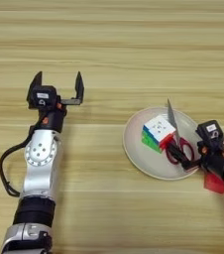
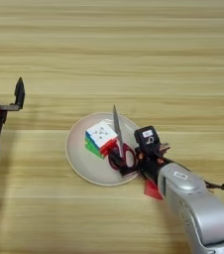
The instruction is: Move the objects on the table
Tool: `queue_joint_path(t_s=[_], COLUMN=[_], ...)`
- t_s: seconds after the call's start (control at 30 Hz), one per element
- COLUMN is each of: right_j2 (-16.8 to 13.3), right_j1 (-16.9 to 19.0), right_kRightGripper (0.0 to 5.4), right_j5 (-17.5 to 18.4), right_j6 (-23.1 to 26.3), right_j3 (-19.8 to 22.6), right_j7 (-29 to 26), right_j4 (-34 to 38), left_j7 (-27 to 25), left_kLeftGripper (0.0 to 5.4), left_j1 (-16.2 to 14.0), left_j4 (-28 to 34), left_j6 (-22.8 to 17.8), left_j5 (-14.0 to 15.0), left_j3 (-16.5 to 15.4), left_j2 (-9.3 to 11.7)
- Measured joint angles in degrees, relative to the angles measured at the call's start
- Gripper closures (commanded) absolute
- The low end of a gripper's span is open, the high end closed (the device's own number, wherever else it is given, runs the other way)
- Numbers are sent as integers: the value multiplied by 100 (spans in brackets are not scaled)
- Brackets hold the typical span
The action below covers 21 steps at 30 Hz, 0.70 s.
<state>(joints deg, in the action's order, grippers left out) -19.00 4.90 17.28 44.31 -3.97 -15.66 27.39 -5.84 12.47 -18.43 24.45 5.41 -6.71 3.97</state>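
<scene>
The cube (image 1: 158,133) sits on the plate (image 1: 140,158), a little left of the plate's middle, its white face turned up and green and red sides facing the near edge of the table (image 1: 114,44). Just beside it on the right lie the scissors (image 1: 175,136): the silver blades point toward the table's far edge, the tip reaching about the plate's far rim, and the red handle loops rest on the plate's right part. The blades run close along the cube's right side; whether they touch it cannot be told.

The right gripper (image 2: 129,161) is at the scissor handles, its black fingers down among the red loops. They are opening to let go of the handles, though the fingers and the loops overlap too much to be sure the handles are free. A red part shows under the right wrist, past the plate's near-right rim.

The plate itself lies right of the table's middle, nearer the near edge than the far one.

The left gripper (image 1: 57,87) hovers over bare wood well to the left of the plate, its two fingers spread wide apart and pointing toward the far edge, with nothing between them.
</scene>
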Motion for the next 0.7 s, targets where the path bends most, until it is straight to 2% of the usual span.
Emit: queue_joint_path(t_s=[0.27,0.43,0.6,0.7], right_j2=[61,167,167,150], right_j1=[-45,-269,-389,-473], right_kRightGripper=[4,4,4,4], right_j5=[148,639,890,915], right_j6=[-338,-674,-940,-1203], right_j3=[480,1030,1298,1396], right_j7=[-31,-175,-256,-341], right_j4=[163,395,553,638], left_j7=[1,1,0,0], left_kLeftGripper=[0,0,0,0], left_j1=[23,25,27,28], left_j4=[-5,-30,-62,-70], left_j6=[22,60,72,77], left_j5=[-4,-5,-6,-6], left_j3=[8,9,7,7], left_j2=[0,0,4,8])
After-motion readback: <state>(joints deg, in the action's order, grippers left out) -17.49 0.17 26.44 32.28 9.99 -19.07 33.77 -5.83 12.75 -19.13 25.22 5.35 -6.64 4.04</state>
